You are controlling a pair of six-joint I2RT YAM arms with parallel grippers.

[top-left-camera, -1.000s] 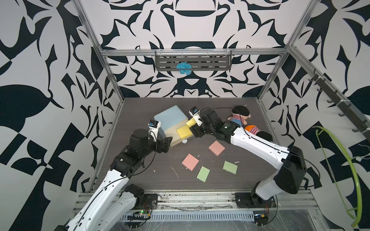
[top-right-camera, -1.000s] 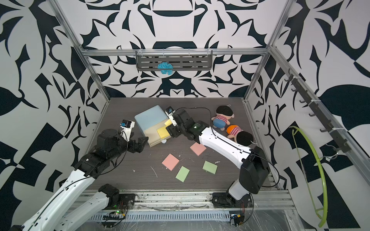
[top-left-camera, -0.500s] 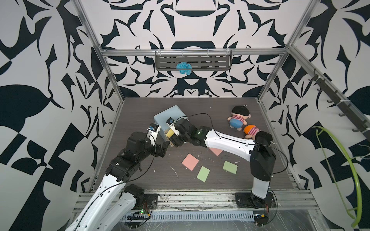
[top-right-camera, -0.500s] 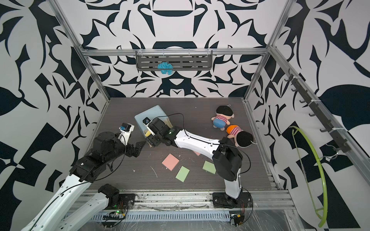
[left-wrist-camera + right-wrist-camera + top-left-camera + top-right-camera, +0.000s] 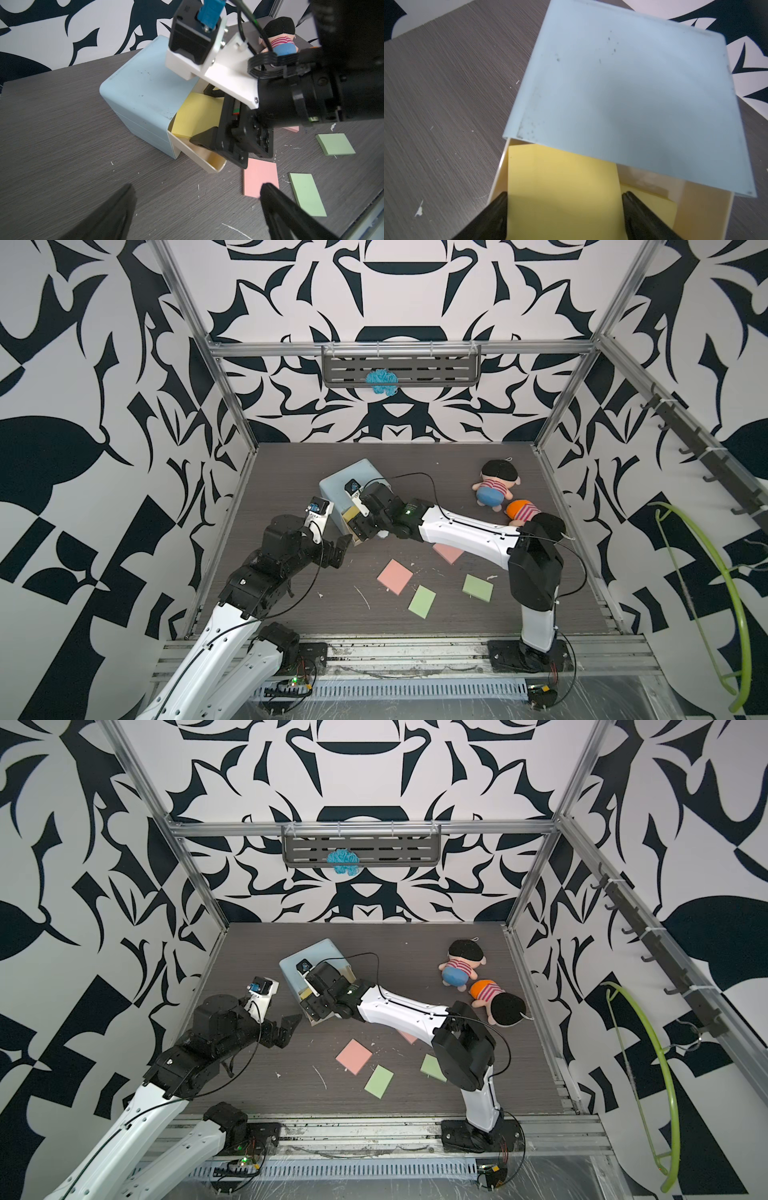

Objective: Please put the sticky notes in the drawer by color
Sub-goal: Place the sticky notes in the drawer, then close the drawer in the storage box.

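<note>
drawer (image 5: 143,83): top tray open | yellow notes (image 5: 562,182) inside | pink notes (image 5: 395,576), green notes (image 5: 422,601) outside

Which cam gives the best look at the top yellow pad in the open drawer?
Right wrist: the yellow pad fills the lower frame between the gripper's jaws, lying in the drawer. Left wrist shows it partly hidden behind the right arm. In both top views only a yellow sliver shows.

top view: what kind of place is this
Probably a robot test booth: patterned panels on an aluminium frame enclose the table, left arm and right arm are mounted on a front rail, two plush dolls lie as props.
</note>
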